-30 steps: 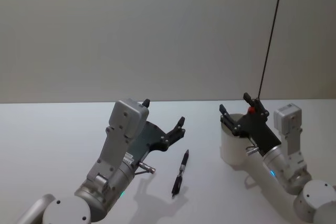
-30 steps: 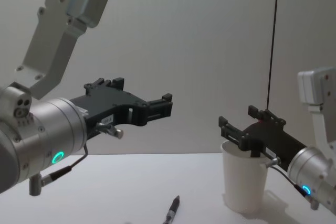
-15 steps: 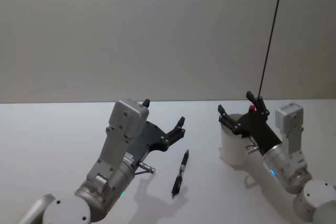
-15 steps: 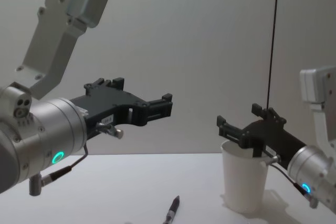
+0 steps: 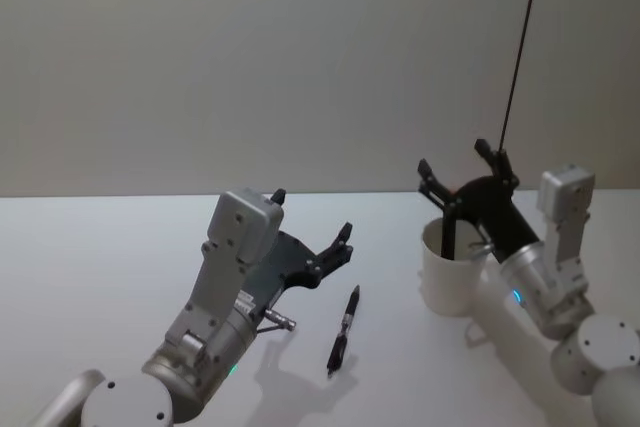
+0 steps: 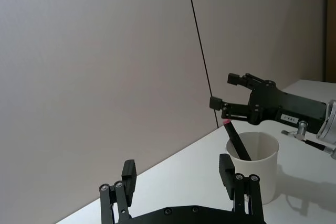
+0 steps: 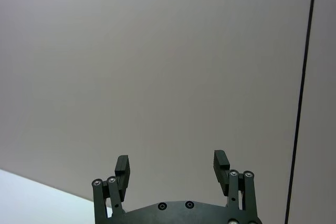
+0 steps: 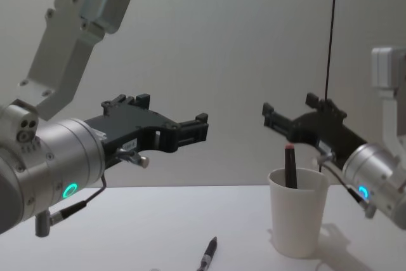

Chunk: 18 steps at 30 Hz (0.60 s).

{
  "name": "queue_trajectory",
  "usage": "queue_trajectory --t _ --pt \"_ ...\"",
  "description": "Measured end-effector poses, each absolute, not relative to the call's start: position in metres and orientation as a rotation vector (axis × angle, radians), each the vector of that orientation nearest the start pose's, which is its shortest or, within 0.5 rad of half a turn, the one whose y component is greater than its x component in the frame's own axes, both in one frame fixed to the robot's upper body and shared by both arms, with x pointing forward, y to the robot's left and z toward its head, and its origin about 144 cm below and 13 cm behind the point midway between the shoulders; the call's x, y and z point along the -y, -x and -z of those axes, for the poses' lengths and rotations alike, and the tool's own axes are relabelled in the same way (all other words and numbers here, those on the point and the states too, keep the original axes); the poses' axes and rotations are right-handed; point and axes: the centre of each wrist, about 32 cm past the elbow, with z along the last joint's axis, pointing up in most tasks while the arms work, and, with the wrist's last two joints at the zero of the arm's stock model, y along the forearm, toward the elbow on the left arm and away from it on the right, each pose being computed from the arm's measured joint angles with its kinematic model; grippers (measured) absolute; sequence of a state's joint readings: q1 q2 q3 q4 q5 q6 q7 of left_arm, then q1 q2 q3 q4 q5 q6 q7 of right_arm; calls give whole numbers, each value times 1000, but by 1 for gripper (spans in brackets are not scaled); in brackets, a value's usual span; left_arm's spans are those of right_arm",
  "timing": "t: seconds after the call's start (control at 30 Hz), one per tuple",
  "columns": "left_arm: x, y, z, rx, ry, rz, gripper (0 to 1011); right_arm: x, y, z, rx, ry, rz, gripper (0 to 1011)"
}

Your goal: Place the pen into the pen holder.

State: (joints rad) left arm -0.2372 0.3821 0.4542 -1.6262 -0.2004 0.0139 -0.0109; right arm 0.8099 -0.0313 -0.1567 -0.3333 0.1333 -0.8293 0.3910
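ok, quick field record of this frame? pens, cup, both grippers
pen holder: white paper cup, upright on the table, robot's right
pen in holder: dark, red top, tilted, top end above the rim
pen on table: dark, lying flat between the arms
right gripper: fingers open, empty, above the cup
left gripper: fingers open, empty, raised left of the lying pen
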Motion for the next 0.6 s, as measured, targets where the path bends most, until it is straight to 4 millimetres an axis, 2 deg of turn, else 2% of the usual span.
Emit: queue_trajectory --t 0.6 --pt "-198 -492 -1204 268 -61 -1124 1004 198 -613 -1161 249 -305 1190 1001"
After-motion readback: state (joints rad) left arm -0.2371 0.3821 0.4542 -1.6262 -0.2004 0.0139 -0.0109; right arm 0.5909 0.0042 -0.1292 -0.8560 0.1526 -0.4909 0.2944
